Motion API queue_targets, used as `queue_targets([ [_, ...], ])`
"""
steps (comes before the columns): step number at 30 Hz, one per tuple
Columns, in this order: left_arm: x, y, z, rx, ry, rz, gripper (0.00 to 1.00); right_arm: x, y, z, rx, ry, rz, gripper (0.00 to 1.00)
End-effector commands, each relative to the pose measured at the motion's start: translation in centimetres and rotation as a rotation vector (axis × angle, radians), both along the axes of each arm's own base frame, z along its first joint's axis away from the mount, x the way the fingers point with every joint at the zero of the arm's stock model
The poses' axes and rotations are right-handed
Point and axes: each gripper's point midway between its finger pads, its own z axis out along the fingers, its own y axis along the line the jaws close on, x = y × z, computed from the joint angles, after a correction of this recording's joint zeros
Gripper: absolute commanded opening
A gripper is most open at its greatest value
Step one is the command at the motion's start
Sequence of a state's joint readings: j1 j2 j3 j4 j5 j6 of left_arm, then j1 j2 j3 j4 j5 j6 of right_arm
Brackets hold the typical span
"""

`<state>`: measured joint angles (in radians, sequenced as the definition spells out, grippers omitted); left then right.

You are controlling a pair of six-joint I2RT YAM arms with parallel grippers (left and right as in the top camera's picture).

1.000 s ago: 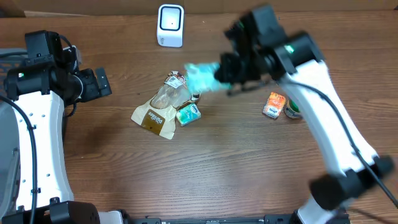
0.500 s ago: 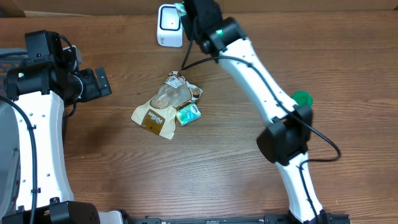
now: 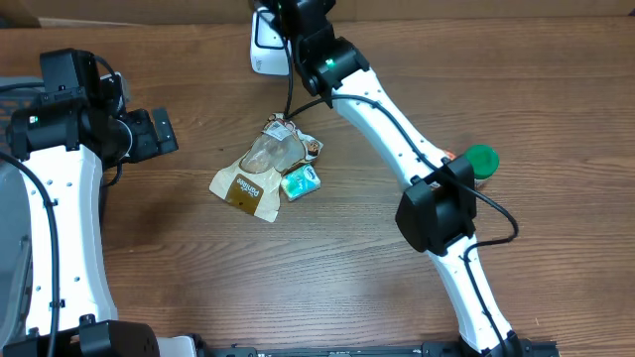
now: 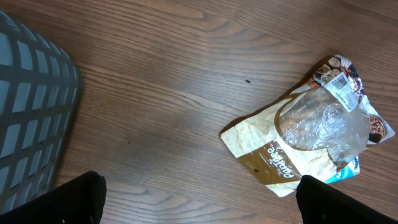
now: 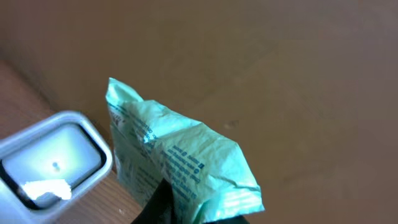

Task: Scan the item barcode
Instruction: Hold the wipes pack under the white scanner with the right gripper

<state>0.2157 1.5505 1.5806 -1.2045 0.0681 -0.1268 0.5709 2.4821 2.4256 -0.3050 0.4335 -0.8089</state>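
The right claw (image 5: pixel 193 214), clamped on the lower edge of a teal packet (image 5: pixel 180 155), holds it upright just beside the white scanner (image 5: pixel 53 158), apparently so that the window can read its barcode. The left claw (image 4: pixel 205 199) hangs spread wide and empty over the counter (image 4: pixel 155 93), out of the way. A second ago the packet was mid-counter, near the brown snack bag (image 3: pixel 253 178); the left arm has not moved.

a crinkled mint-green packet (image 5: pixel 186 158) with small dark print on its face is held tilted in the air, just beside the white scanner (image 5: pixel 53 158), which stands at the far edge of the table (image 3: pixel 327 278), its pale window facing up.
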Motion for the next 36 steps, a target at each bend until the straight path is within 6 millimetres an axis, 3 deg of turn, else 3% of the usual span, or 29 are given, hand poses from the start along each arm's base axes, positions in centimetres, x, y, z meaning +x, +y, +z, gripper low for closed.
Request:
queue_targets([
  [1,0.1,-0.3,0.4,0.005,-0.013,-0.019,1.00,0.4,2.1,-3.9,-0.345,-0.016,0.154,0.10],
  [6,0.1,-0.3,0.4,0.005,-0.013,-0.019,1.00,0.7,3.2,-5.8,-0.461,-0.052,0.192,0.06],
  [19,0.1,-0.3,0.4,0.005,-0.013,-0.019,1.00,1.2,3.1,-4.0,-0.435,-0.118,0.136,0.04],
  [24,0.1,-0.3,0.4,0.005,-0.013,-0.019,1.00,1.5,2.5,-2.3,-0.412,-0.172,0.075,0.04],
  [36,0.1,-0.3,0.4,0.005,-0.013,-0.019,0.99,1.4,2.4,-2.1,-0.414,-0.174,0.051,0.04],
])
